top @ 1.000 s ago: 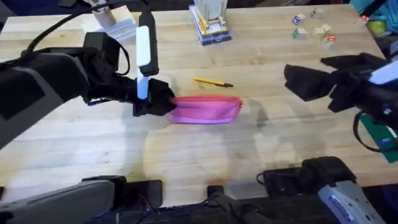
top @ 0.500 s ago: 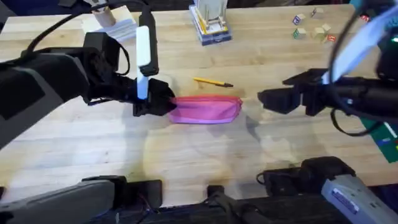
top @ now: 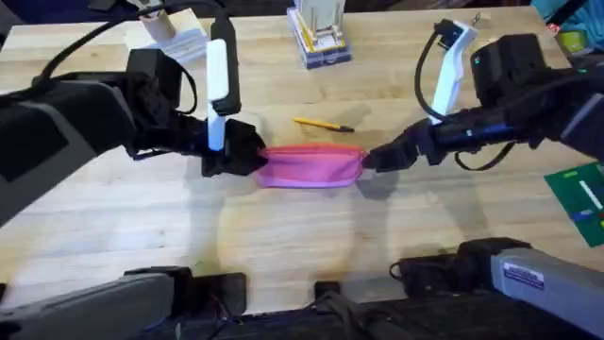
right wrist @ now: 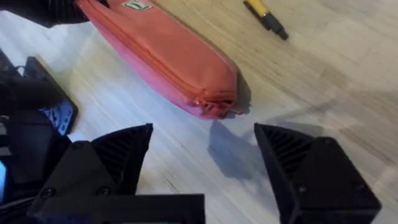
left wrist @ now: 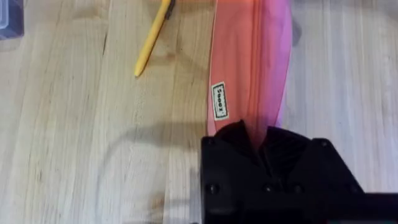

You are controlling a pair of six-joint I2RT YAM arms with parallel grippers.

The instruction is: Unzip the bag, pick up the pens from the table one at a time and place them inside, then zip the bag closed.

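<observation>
Since the earlier frames the right arm has swung in from the right edge toward the centre; the left arm has not shifted.

Overhead: bag [top: 311, 166] lies flat at centre of the table [top: 283, 236], long axis left to right. Left claw [top: 236, 156] is clamped on the bag's left end, arm coming in from the left edge, wrist tilted. Right claw [top: 373, 161] sits just beside the bag's right end, arm stretched low from the upper right. One yellow pen [top: 323, 124] lies just above the bag, apart from it.

Left wrist: left claw is closed on the pink fabric at the bag's end; zipper line runs away up the frame, looks shut. Pen at upper left.

Right wrist: right claw fingers [right wrist: 118, 152] spread wide, holding nothing, the bag's end between and just beyond them. Zipper teeth closed.

Progress, judged: unzipping not yet begun; pen loading and re-zipping remain.
</observation>
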